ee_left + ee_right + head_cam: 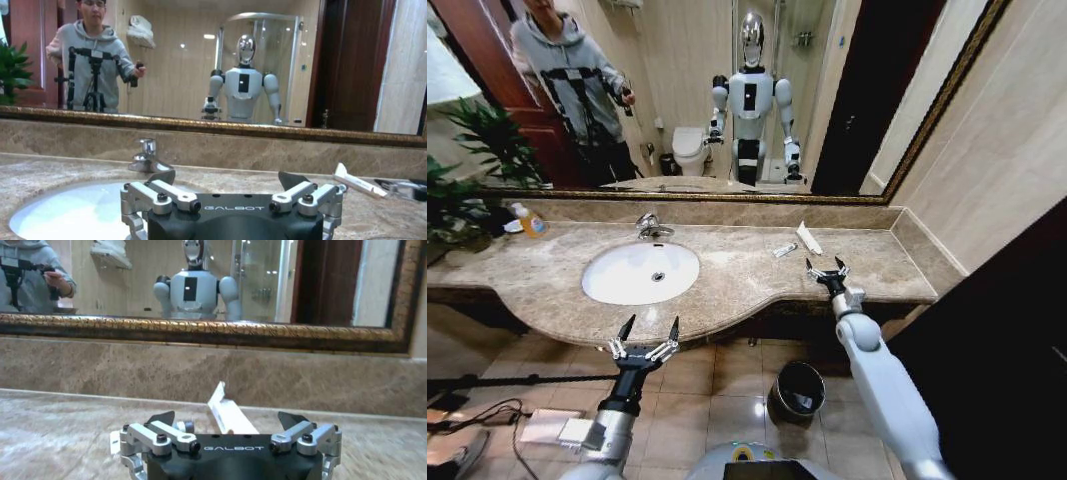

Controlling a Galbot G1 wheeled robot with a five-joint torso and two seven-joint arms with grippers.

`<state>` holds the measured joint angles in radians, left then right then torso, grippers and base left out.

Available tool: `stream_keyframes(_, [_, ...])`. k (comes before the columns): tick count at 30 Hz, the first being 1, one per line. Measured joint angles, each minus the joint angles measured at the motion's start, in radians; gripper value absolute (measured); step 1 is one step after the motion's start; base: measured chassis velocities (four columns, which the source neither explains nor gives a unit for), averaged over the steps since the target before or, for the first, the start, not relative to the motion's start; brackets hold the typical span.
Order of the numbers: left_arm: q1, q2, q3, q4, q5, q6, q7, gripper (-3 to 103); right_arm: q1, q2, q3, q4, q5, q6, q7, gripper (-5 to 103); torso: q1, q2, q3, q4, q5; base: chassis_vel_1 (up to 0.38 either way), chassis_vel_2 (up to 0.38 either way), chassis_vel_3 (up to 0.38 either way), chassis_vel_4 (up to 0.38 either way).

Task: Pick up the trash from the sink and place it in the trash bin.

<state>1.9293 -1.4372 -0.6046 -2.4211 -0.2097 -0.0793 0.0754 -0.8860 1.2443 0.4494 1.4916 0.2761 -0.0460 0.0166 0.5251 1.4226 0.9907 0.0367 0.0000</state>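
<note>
Nearest me, below the desk edge, stands the trash bin (797, 390). My left pincer (648, 331) gapes before the sink (640, 272); my right pincer (826, 267) gapes near the white tube (808, 238) and sachet (784, 250): light, soft, slippery; I'd pinch mid-body.

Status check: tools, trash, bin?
Left tool open before sink. Right tool open near white tube, sachet. Bin on floor.
</note>
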Motion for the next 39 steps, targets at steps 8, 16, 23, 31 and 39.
stream_keyframes(8, [0.0, 0.0, 0.0, 0.0, 0.0, 0.0, 0.0, 100, 0.12, 0.032, -0.052, -0.127, -0.02, 0.001, -0.005, 100, 0.0, 0.0, 0.0, 0.0, 0.0, 0.0, 0.0, 0.0, 0.0])
stream_keyframes(16, [0.0, 0.0, 0.0, 0.0, 0.0, 0.0, 0.0, 100, 0.241, 0.073, -0.085, -0.279, -0.029, 0.016, -0.004, 100, 0.0, 0.0, 0.0, 0.0002, 0.0, 0.0, 0.0, 0.0, 0.0])
stream_keyframes(23, [0.0, 0.0, 0.0, 0.0, 0.0, 0.0, 0.0, 100, 0.277, 0.068, -0.062, -0.362, -0.09, 0.044, -0.011, 100, 0.0, 0.0, 0.0, 0.0001, 0.0001, 0.0, 0.0, 0.0, 0.0])
stream_keyframes(31, [0.0, 0.0, 0.0, 0.0, 0.0, 0.0, 0.0, 100, 0.27, 0.051, -0.027, -0.384, -0.089, 0.004, 0.002, 100, 0.0, 0.0, 0.0, 0.0, 0.0, 0.0, 0.0, 0.0, 0.0])
stream_keyframes(39, [0.0, 0.0, 0.0, 0.0, 0.0, 0.0, 0.0, 100, 0.277, 0.049, -0.02, -0.407, -0.059, -0.017, -0.012, 86, 0.0, 0.0, 0.0, 0.0001, 0.0001, 0.0, 0.0, 0.0, 0.0])
